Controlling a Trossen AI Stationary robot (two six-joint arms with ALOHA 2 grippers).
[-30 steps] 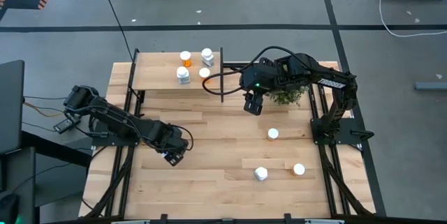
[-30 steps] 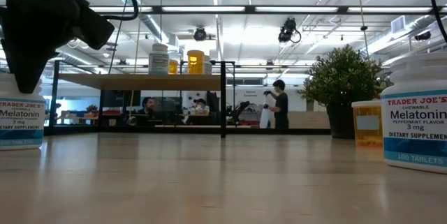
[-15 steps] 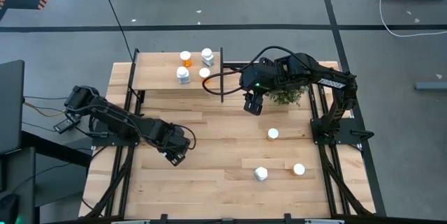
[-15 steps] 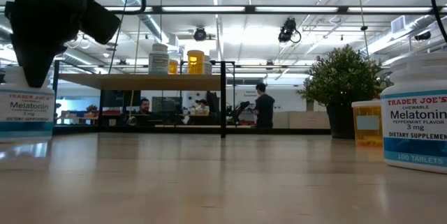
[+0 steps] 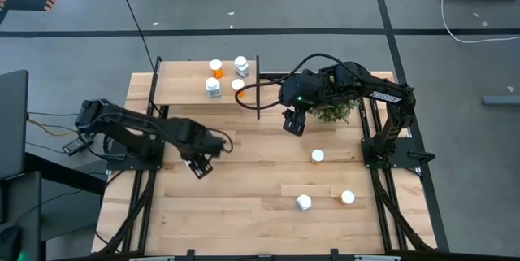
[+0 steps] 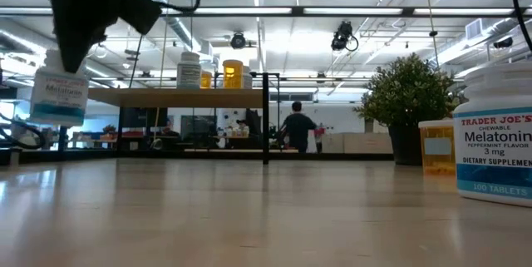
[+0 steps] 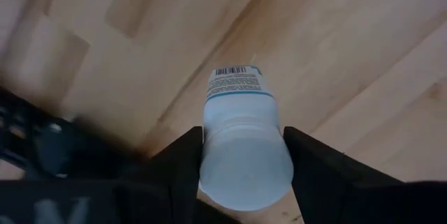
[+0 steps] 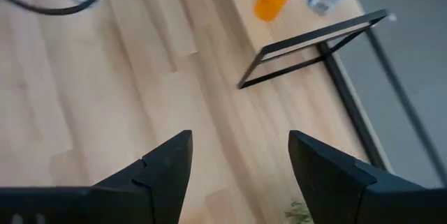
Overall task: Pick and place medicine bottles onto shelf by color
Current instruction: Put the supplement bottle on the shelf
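1. Left tool (image 5: 197, 166): positioned over the left half of the bench (image 5: 244, 212), in front of the shelf (image 5: 183, 90). Its fingers (image 7: 178, 172) are pinching a white bottle (image 7: 244, 147) by the cap end, one finger on each side of it.
2. Held white bottle: in the low view it hangs clear of the bench surface, label side facing the camera, below the dark tool body (image 6: 91, 9). In the left wrist view the barcode end of its label points away from the wrist, with the wood planks behind it.
3. Right tool (image 5: 293, 123): hovering above the bench just in front of the black divider panel (image 5: 258, 86), near the plant (image 5: 333, 112). Its fingers (image 8: 157, 172) are spread apart, with nothing between them.
4. Shelf contents: four bottles stand on the shelf left of the divider, namely an orange bottle (image 5: 216, 67), a white bottle beside it (image 5: 241, 66), a second white bottle (image 5: 213, 87) and a second orange bottle (image 5: 238, 85) close to the divider.
5. Bench contents: three bottles stand on the right half of the bench, well apart from the shelf. They are one just in front of the right gripper, one white bottle toward the front (image 5: 303, 202) and one to its right (image 5: 348, 197).
6. Low view foreground: a white bottle labelled Melatonin (image 6: 496, 134) stands at the right edge, with an orange bottle (image 6: 436, 145) just behind it.
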